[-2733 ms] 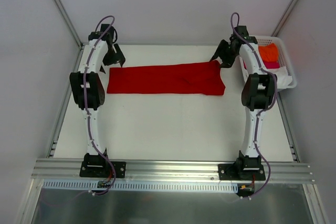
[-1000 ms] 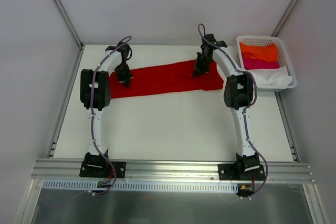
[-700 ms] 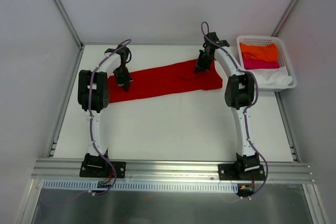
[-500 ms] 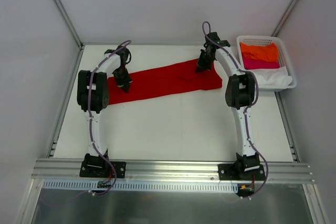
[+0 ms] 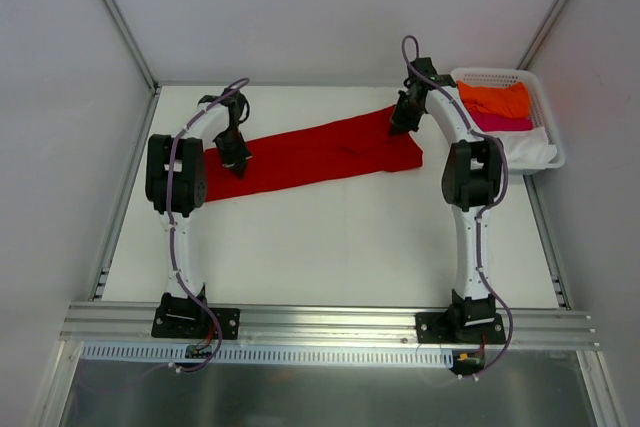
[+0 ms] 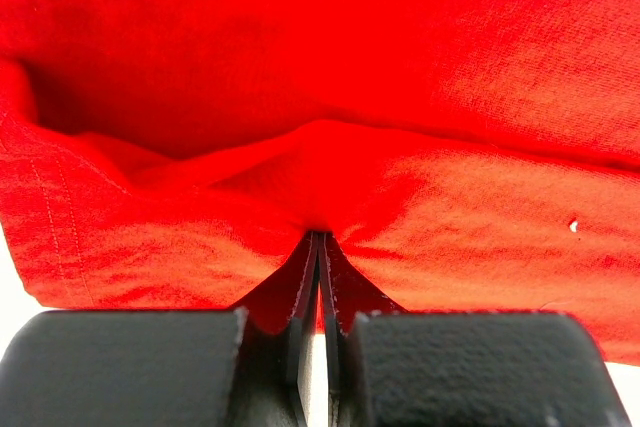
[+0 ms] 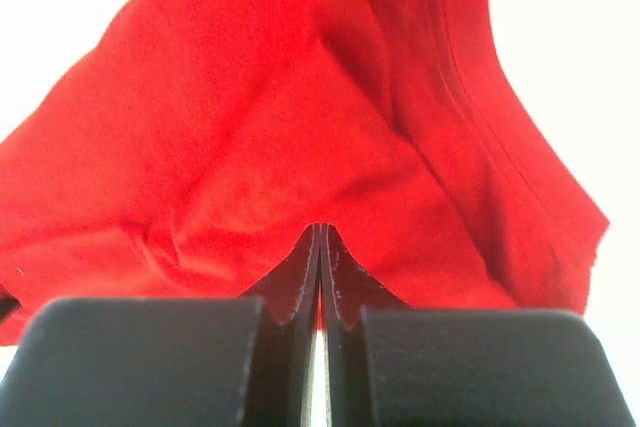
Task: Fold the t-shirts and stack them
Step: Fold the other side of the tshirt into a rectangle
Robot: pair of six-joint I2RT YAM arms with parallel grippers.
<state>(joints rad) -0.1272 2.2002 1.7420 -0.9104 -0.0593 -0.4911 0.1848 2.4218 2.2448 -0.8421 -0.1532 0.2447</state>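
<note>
**A:** Can anyone actually see the fingertips? On the left wrist cam the left gripper (image 6: 319, 239) has its tips lost in a pucker of the red t-shirt (image 6: 320, 77), and the cloth runs off the top and both sides.

**B:** Yes, on the right wrist cam: the right gripper (image 7: 319, 231) has its tips in plain sight over the cloth, and the shirt is cut off at the top and left. I can't tell how many layers are pinched on the left. From overhead both grippers are dark blobs, too small to read.

**A:** And the basket (image 5: 546, 112)?

**B:** The pink t-shirt (image 5: 495, 123) is mostly under the orange t-shirt (image 5: 495, 99), so only a strip shows. The right arm (image 5: 470, 162) covers part of the basket's left wall, plus the red shirt's far right corner.
</note>
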